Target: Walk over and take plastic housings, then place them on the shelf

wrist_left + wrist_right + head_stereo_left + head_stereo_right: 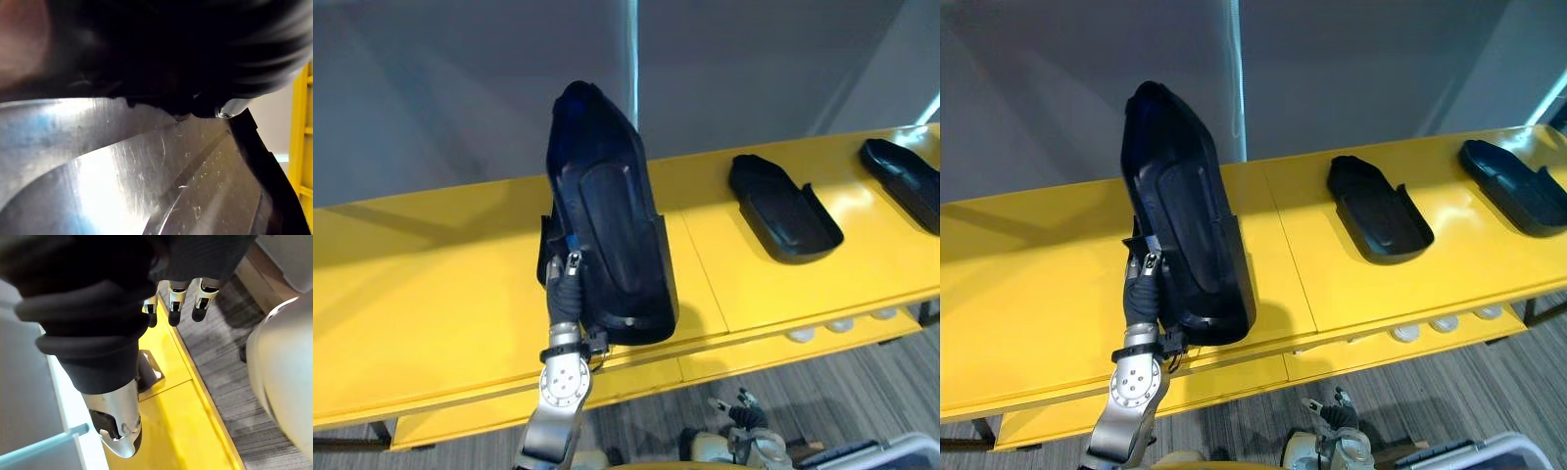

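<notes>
Presently gripped black housing (607,225) upright in left hand (570,276), left of centre over yellow shelf (431,294), lower end at shelf's near edge; contact with shelf not discernible. Clamped thumb on housing's near face, with remaining fingers hidden behind it. Recorded second housing (783,208) lying flat on shelf to the right and third housing (906,181) at far right end. Recorded right hand (177,296) low beside shelf's near edge, fingers straight, apart, holding nothing.
</notes>
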You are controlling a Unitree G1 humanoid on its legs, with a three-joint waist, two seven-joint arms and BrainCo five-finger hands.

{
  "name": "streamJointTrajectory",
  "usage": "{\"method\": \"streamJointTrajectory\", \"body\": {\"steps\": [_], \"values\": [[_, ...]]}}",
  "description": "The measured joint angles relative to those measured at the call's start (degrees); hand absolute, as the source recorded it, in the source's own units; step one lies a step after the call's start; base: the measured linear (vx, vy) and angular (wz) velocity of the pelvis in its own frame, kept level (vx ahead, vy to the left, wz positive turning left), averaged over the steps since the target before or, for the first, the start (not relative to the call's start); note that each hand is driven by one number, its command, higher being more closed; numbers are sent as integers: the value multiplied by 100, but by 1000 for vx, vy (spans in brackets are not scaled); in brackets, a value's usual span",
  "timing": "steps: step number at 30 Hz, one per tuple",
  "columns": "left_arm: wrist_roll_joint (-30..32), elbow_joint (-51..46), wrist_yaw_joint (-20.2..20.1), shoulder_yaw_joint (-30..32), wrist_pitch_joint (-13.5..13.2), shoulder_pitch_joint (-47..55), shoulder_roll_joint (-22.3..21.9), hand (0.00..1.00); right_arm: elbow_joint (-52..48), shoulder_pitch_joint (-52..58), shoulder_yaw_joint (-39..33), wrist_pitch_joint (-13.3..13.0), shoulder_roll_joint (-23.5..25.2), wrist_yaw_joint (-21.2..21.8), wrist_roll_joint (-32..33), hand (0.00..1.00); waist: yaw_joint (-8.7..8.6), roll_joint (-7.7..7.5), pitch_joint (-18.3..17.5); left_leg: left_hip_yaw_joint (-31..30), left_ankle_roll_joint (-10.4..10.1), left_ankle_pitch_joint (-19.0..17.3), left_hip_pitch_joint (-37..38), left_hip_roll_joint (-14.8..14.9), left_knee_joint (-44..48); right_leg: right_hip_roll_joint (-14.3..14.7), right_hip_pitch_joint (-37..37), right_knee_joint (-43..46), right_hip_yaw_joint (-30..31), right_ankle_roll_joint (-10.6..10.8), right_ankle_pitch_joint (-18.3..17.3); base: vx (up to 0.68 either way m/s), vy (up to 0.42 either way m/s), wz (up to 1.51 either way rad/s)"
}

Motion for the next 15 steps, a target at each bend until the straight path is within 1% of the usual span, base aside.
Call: {"method": "streamJointTrajectory", "body": {"steps": [2,5,6,8,9,10,12,13,14,15], "values": [[-29,-20,-5,0,-11,83,-23,100,-28,97,1,0,3,-1,-9,0,37,-32,-20,-43,-62,46,68,5,-56,4,161,-116,-121,-10,7,49,-58,37],[-51,-33,-15,105,-14,208,-52,100,-45,232,0,0,5,-6,-52,0,89,-71,-49,-247,-61,63,76,-15,-66,-4,403,-261,-358,-9,9,2,-28,43],[-51,-65,-21,126,-12,224,-64,100,-45,273,1,-1,55,-7,-53,0,124,-98,-63,-359,-5,102,21,-44,-67,-31,413,-261,-486,-9,9,-27,-10,51],[-51,-241,-66,250,-12,225,-65,100,-45,295,-2,-3,56,-17,-53,0,177,-144,-47,-556,45,164,-125,-94,-52,-80,391,-260,-715,-8,9,-57,-2,62],[-50,-305,-90,259,-12,226,-65,100,-45,292,-4,-3,58,-19,-53,0,180,-165,-38,-597,55,209,-194,-124,-44,-111,380,-259,-812,-8,9,-99,17,78],[-50,-439,-107,397,-12,218,-67,100,-44,276,-15,-8,67,-30,-54,0,181,-218,0,-474,2,318,-316,-158,-56,-225,361,-248,-998,-5,12,-134,54,70],[-51,-546,-101,527,-23,217,-73,100,-39,252,-28,-5,87,-32,-53,0,177,-226,36,289,172,76,-471,111,213,-294,277,-179,-1128,-11,22,-152,98,52],[-73,-566,-57,564,-44,207,-76,100,11,201,-18,0,44,-102,-55,0,191,-217,56,878,287,-24,-627,526,635,-409,113,4,-1155,-5,-15,-123,116,25],[-97,-560,-54,559,-50,207,-66,100,52,160,-19,-2,23,-117,-55,0,176,-221,57,960,311,-76,-689,657,815,-473,53,78,-1136,-30,-45,-110,187,13],[-105,-547,-67,554,-50,206,-58,100,129,105,-10,-1,-15,-122,-56,0,133,-227,62,1012,286,-194,-797,889,1189,-647,-82,223,-1044,33,-78,-71,176,-2]]}}
